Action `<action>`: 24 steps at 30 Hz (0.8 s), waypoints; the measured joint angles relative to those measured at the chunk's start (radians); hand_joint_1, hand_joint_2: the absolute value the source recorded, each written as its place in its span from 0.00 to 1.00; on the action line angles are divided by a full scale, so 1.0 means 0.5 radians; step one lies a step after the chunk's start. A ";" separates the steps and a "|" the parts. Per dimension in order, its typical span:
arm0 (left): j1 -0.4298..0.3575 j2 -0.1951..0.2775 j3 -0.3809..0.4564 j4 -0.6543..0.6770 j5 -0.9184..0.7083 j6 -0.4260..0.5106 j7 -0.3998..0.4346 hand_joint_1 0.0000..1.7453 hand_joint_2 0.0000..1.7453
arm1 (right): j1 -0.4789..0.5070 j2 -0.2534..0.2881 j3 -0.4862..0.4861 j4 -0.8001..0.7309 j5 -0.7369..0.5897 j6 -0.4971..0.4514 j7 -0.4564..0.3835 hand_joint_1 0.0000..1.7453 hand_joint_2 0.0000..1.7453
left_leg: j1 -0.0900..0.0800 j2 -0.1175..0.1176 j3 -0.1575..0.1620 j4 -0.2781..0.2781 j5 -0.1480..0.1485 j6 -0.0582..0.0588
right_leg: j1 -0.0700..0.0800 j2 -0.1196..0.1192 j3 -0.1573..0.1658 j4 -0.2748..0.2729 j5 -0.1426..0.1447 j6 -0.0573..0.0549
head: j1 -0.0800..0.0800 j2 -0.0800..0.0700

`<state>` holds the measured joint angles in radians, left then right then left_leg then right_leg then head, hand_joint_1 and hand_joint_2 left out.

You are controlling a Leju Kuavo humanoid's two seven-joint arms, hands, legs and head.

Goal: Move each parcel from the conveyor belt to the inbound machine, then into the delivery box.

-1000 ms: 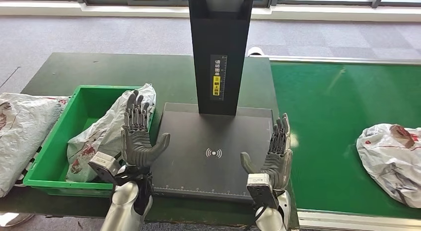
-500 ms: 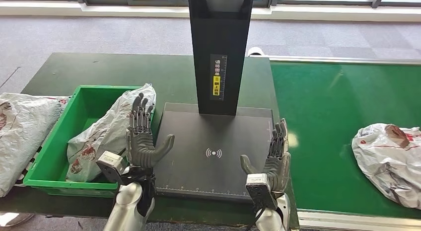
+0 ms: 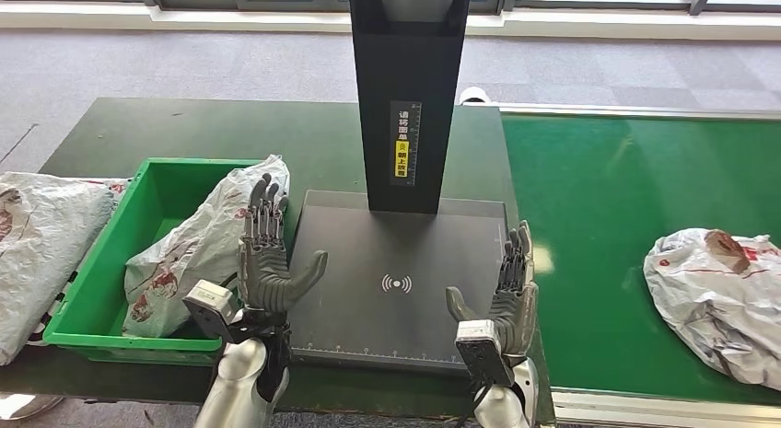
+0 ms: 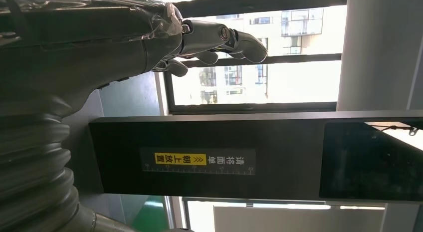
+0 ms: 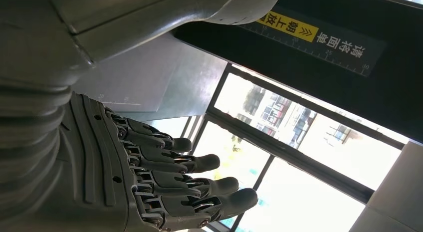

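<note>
Both hands empty, palms facing in, fingers spread wide & upright: left hand (image 3: 265,262) at the left edge of the inbound machine (image 3: 396,262) plate, right hand (image 3: 509,290) at its right edge. Parcel (image 3: 714,290) on conveyor belt (image 3: 626,189), well right of right fingers; another parcel (image 3: 198,244) in the delivery box (image 3: 101,290), just left of left fingers; white bag (image 3: 37,244) left of the box.
</note>
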<state>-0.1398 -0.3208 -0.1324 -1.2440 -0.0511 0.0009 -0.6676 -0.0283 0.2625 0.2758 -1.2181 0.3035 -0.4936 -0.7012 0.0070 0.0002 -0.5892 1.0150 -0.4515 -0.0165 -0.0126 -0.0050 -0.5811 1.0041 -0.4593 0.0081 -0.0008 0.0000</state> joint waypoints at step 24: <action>-0.002 0.002 -0.010 0.041 -0.040 0.014 0.000 0.00 1.00 | -0.016 -0.005 0.000 0.046 -0.002 0.005 0.000 0.00 1.00 | 0.000 0.000 0.000 0.000 0.000 0.000 | 0.000 0.000 0.000 0.000 0.000 0.000 | 0.000 0.000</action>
<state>-0.1410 -0.3201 -0.1374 -1.2237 -0.0710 0.0078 -0.6676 -0.0362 0.2602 0.2758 -1.1949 0.3025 -0.4912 -0.7012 0.0070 0.0002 -0.5892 1.0150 -0.4515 -0.0165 -0.0126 -0.0050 -0.5812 1.0041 -0.4593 0.0081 -0.0008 0.0000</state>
